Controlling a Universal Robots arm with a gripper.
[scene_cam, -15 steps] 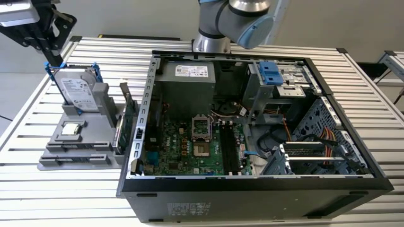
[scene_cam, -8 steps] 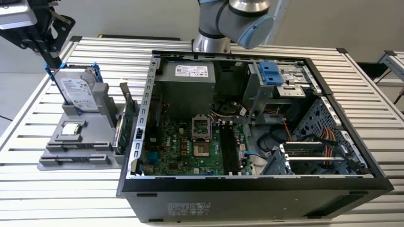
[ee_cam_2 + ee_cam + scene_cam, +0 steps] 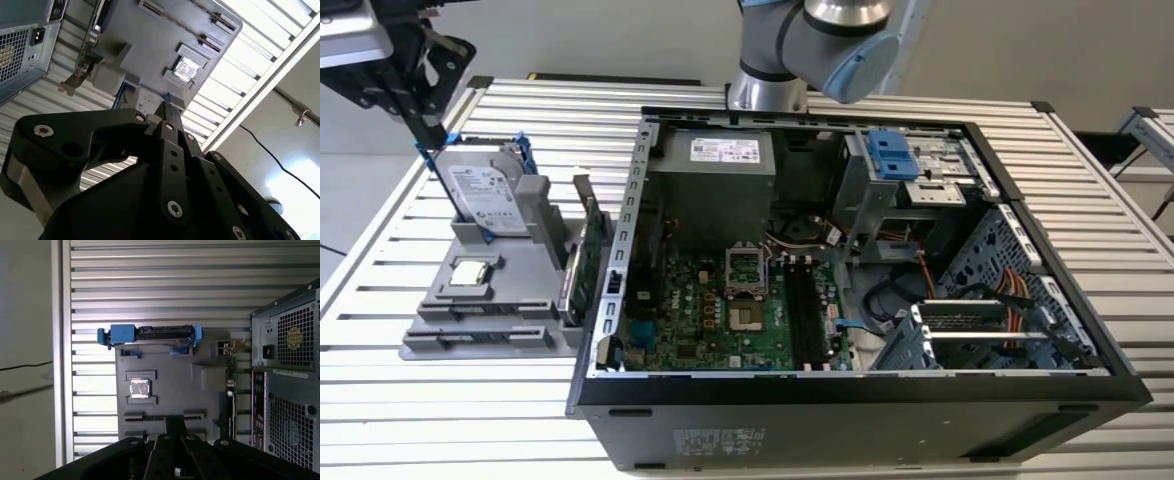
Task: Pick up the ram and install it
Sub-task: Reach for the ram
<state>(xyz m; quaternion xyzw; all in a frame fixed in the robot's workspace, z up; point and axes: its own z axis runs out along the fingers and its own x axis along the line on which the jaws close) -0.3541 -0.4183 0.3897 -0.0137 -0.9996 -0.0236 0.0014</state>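
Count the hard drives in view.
1. The hard drive stands on edge in a blue frame on the grey holder, on the exterior view's left of the computer case. More may be hidden inside the case.

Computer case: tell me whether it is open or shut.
Open: the computer case has no side panel on, and the exterior view looks straight onto its motherboard.
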